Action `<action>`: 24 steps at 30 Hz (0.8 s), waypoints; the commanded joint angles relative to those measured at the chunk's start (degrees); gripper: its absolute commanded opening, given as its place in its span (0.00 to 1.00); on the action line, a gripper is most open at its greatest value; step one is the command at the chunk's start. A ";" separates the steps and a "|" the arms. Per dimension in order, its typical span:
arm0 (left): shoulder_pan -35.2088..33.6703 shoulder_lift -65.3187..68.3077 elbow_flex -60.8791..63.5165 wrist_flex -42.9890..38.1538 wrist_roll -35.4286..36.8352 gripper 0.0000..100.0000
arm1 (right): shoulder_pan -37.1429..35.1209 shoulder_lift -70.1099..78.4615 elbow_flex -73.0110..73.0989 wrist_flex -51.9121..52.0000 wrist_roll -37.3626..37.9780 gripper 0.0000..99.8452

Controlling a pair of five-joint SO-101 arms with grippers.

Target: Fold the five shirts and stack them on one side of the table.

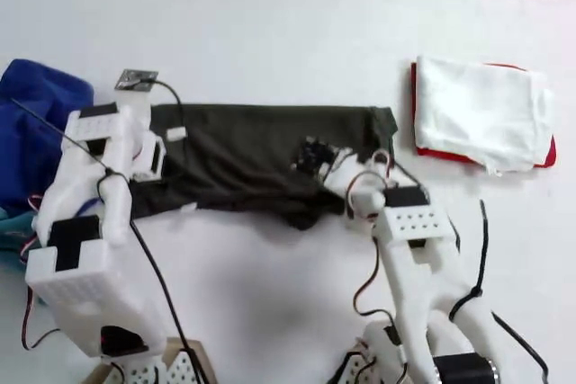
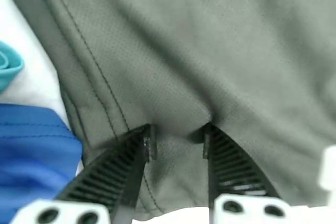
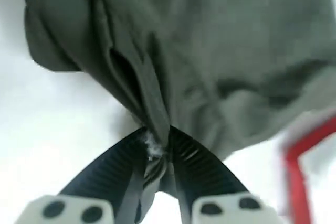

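**Left gripper (image 2: 177, 140) and right gripper (image 3: 160, 148) are set at the two ends of the grey shirt (image 1: 261, 155), and a fold is judged to be in hand.**

The grey shirt is spread mid-way across the table (image 1: 270, 33). Its long axis runs side to side from one gripper to the other, and the cloth lies beyond both claws, away from the arm bases. A bunched fold of its near edge is pinched tight in the closed right gripper. The left gripper's jaws are held apart, tips pressed to the cloth beside a seam, with nothing clamped. The stack, a white shirt (image 1: 481, 114) folded on a red shirt (image 1: 441, 154), is found past the grey shirt's right end. It is far nearer the right gripper, so any carry that way is judged to fall to that arm. A blue shirt (image 1: 36, 123) is heaped at the left, with teal cloth (image 2: 8, 66) beside it.
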 commanded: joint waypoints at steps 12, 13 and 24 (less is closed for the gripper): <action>0.62 0.18 0.75 -0.26 -0.44 0.17 | 0.66 21.49 -19.69 -10.95 0.53 0.02; 0.62 0.18 0.75 -0.26 -0.44 0.17 | 0.66 24.48 -22.15 -10.33 0.53 0.02; 0.62 0.18 0.75 -0.26 -0.44 0.17 | 1.63 46.37 -51.96 1.98 -6.51 0.19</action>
